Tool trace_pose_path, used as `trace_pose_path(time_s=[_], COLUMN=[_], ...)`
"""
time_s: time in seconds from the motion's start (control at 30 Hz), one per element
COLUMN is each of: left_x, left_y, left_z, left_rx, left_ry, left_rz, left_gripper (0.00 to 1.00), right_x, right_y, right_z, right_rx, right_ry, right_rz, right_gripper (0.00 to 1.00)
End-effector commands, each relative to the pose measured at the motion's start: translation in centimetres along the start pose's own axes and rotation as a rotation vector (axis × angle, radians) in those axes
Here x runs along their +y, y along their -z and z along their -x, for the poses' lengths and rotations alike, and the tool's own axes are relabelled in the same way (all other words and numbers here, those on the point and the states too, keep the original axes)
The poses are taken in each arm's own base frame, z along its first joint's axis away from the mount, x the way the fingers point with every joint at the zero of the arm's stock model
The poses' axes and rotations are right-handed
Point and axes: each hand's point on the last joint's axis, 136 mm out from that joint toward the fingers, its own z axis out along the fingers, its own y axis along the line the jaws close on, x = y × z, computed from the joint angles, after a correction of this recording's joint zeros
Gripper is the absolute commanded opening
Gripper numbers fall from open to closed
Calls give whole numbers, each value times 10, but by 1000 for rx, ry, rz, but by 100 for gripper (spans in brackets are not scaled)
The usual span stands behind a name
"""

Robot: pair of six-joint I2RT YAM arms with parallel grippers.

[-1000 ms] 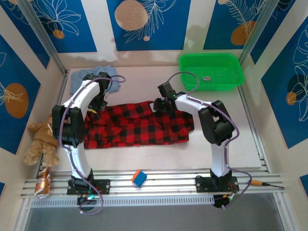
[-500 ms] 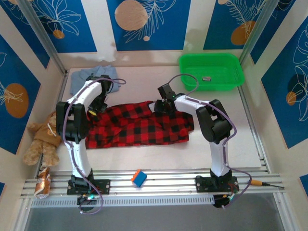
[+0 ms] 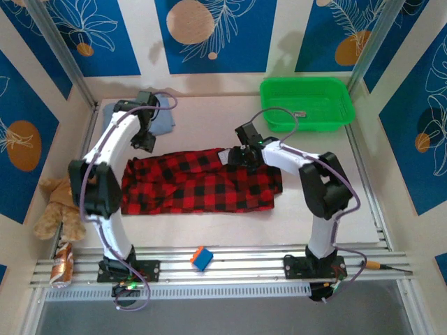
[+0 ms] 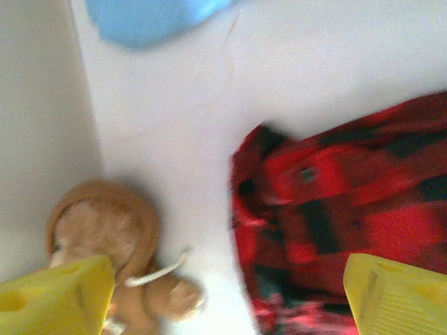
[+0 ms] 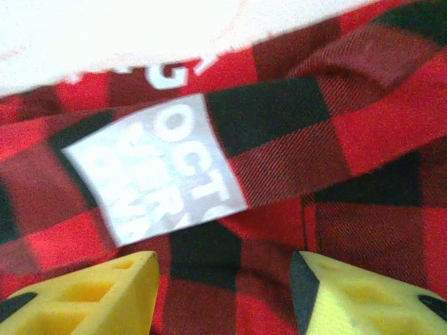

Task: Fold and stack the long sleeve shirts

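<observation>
- Your left hand (image 4: 223,300) stood spread wide, pinching nothing, above the flannel shirt (image 3: 202,181) edge.
- Your right hand (image 5: 227,296) was parted over that red-and-black checked cloth, which lay flat mid-desk (image 3: 209,118). Its white label (image 5: 157,167) was blurred.
- The blue shirt (image 3: 164,120) lay folded at the far left, partly hidden behind your arm.

A green bin (image 3: 328,101) sits at the table's (image 3: 209,115) far right, something small and dark (image 3: 300,113) inside. A teddy bear (image 3: 56,206) lies off the left edge. On the near rail are a blue-and-orange cube (image 3: 201,258) and what may be a can (image 3: 63,265).
</observation>
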Motion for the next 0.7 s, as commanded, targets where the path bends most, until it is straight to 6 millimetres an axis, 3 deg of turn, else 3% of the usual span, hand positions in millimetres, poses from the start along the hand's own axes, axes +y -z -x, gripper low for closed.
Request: trace_pose_path(time_s=[0.0,0.07,0.2,0.3,0.43,0.53,0.67], left_x=[-90,-111,-128,-122,-113,-106,-95], left_y=[29,12,-36,-67,-96,-109,-114], left_z=[3,-2,-13,-28,-52,-72,-92], left_rx=[-137,-103,-22,58,137,195,230], left_ry=[4,2,-15,-27,10,43,137], left_rz=[-394,-447,-420,-321,-267,-241,-271], left_gripper=[81,74,69,69,69,69,70], right_x=[-16,-21,-30,-35,-23,-25,-27], right_y=[43,51,55,49,35,22,-1], right_z=[-8,-20,-64,-94,-127,-136,-125], right_rx=[-2,15,70,101,144,171,160], right_ry=[-14,-59,-151,-199,-221,-282,-405], right_rz=[-61,-71,-114,-155,-169,-241,-269], right_gripper=[55,54,49,44,41,39,39])
